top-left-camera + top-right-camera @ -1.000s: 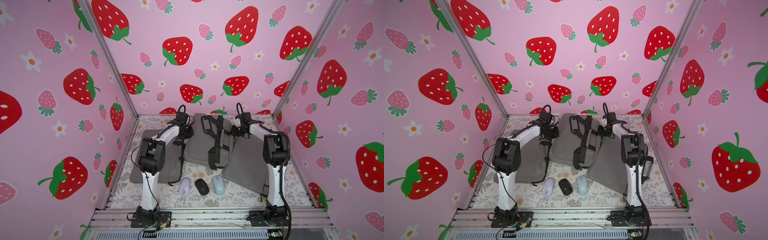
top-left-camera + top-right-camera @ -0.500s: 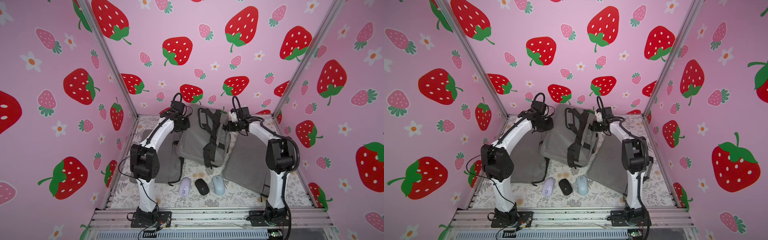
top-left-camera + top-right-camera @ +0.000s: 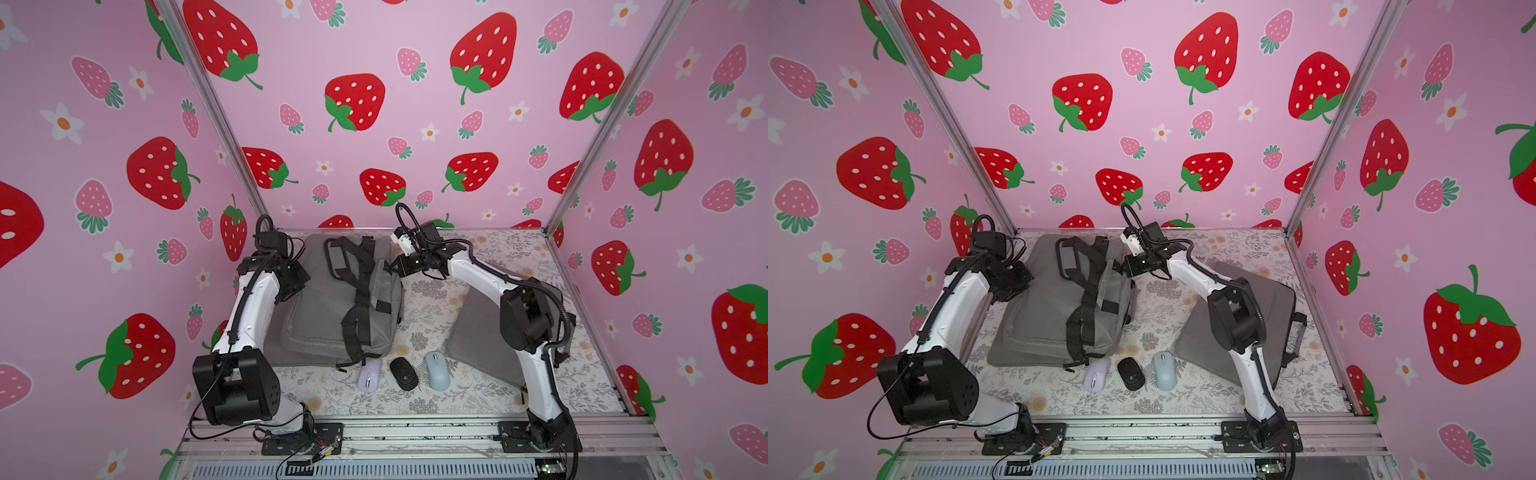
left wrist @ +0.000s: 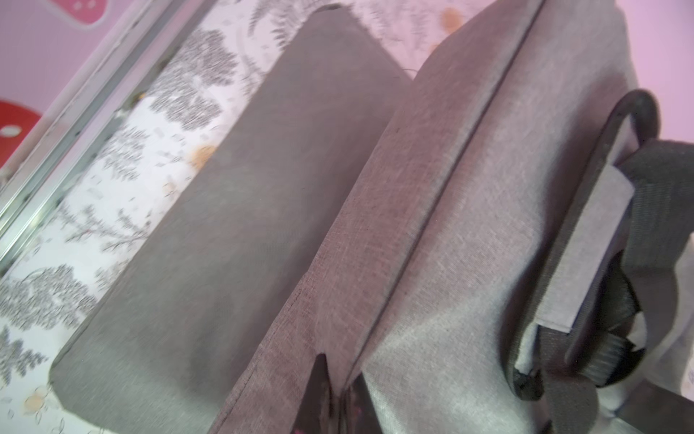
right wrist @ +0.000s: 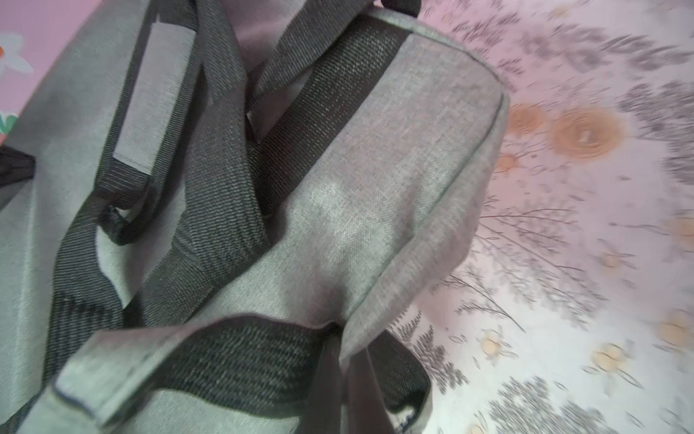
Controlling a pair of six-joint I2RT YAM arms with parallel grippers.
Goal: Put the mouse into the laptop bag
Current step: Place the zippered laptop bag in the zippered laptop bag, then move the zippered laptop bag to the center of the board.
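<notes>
From my station, the laptop bag (image 3: 336,307) sits on the left side of the table (image 3: 436,299). It is grey with black straps crossed over its top face. Its far end is raised and its near end rests on a flat grey sleeve (image 4: 210,244). I cannot see any opening or what is inside it.

The left gripper (image 4: 338,402) is at the bag's left edge, and the wrist view shows its jaws closed on a fold of the grey fabric. The right gripper (image 5: 347,375) is at the bag's far right corner, its jaws likewise pinched tight on the fabric beside a black strap.

A second grey bag (image 3: 478,332) lies apart on the right side of the table, partly under the right arm. I cannot see into that one either.

Three mice lie in a row on the table, outside every bag, close to the near edge of the laptop bag. The lilac mouse (image 3: 370,375) is just beside the bag's near strap end. The black mouse (image 3: 403,373) is in the middle, and the pale blue mouse (image 3: 437,371) is on the right, near the second bag. All three rest flat, side by side but not touching, in both top views.
</notes>
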